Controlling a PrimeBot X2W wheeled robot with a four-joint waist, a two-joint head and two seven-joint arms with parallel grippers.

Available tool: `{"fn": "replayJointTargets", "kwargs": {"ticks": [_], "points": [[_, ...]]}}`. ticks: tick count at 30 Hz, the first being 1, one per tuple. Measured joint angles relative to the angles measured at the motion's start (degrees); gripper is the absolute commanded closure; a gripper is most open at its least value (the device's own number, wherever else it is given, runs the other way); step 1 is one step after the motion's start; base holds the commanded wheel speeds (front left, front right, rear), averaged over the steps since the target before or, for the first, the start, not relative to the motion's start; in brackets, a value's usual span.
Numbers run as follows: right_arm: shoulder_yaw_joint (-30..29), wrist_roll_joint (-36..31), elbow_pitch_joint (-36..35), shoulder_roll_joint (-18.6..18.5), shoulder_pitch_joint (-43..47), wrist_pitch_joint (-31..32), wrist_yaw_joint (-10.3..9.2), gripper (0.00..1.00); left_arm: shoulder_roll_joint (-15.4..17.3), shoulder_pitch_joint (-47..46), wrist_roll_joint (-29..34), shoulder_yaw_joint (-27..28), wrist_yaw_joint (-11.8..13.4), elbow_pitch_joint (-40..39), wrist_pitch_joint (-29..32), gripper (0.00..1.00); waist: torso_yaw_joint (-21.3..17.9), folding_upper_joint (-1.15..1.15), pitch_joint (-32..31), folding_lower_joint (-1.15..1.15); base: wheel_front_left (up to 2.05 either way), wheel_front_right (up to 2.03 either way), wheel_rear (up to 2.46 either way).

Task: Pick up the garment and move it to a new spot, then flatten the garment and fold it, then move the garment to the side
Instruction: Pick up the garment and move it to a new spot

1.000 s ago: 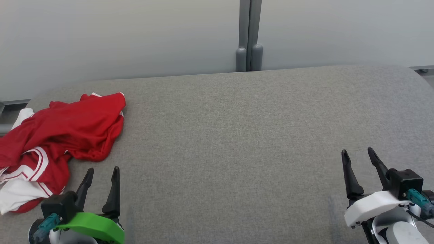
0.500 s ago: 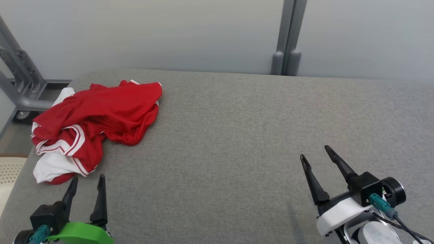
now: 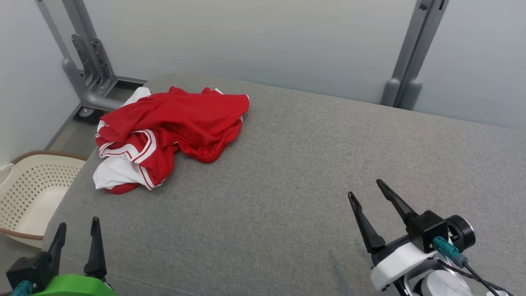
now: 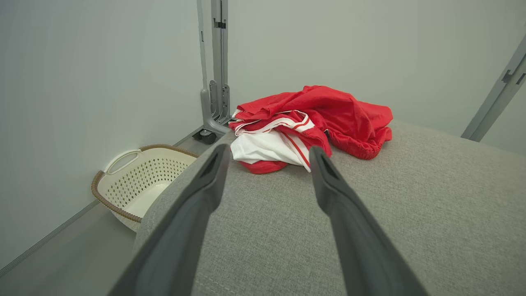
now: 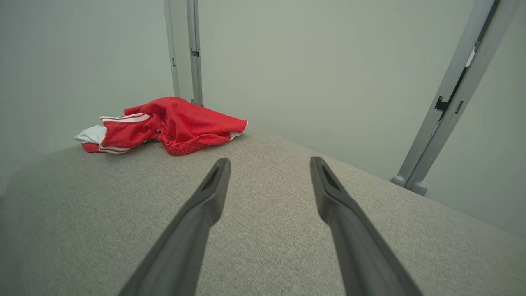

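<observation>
head view: a wide padded table (image 3: pixel 296 164) covered in grey woven fabric, with rounded corners, spans the middle. a crumpled garment (image 3: pixel 181 119) of thin red cloth with white panels and white-edged stripes lies in a loose heap at the table's far left corner, resting on the surface. the left gripper (image 3: pixel 78 223), on a bright green mount, sits at the lower left with its two long, dark, tapered fingers spread apart and nothing between them. the garment lies ahead of them, well apart. the right gripper (image 3: pixel 365 188), on a white mount, sits at the lower right, fingers also spread and empty, far across the table from the garment. a cream perforated plastic basket (image 3: pixel 24 185) with a brown rim stands on the floor off the table's left edge. grey metal posts (image 3: pixel 411 61) rise against a pale, plain wall.

left wrist view: the two smooth dark fingers (image 4: pixel 193 213) rise apart over the grey weave. the garment (image 4: pixel 328 111) lies straight ahead beyond their tips, not touching them, its white part nearest. the basket (image 4: pixel 135 181) sits at the lower left, on the floor beside the table.

right wrist view: the fingers (image 5: pixel 345 230) are parted above bare fabric. the garment (image 5: pixel 181 119) lies far ahead and off to the left, near the table's distant edge, well apart from both tips.
</observation>
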Motion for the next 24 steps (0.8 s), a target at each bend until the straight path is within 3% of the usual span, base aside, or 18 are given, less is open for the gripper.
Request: {"fn": "replayJointTargets", "kwargs": {"ticks": [8, 14, 24], "points": [[1.0, -0.5, 0.2, 0.6, -0.1, 0.0, 0.54, 0.00, -2.0, -1.0, -5.0, 0.9, -0.8, 1.4, 0.4, 0.00, 0.4, 0.00, 1.5, 0.00, 0.00, 0.00, 0.00], [1.4, -1.4, 0.2, -0.4, -1.5, 0.0, 1.15, 0.00, -3.1, -11.4, -8.9, 1.2, -0.8, 3.9, 6.5, 0.00, -1.5, 0.00, 5.4, 0.00, 0.00, 0.00, 0.00], [1.0, -2.4, -0.3, -1.0, -4.8, 0.0, 1.19, 0.00, -1.7, -21.7, -11.3, 4.0, 1.9, 11.2, 14.8, 0.00, -6.1, 0.00, 11.9, 0.00, 0.00, 0.00, 0.00]]}}
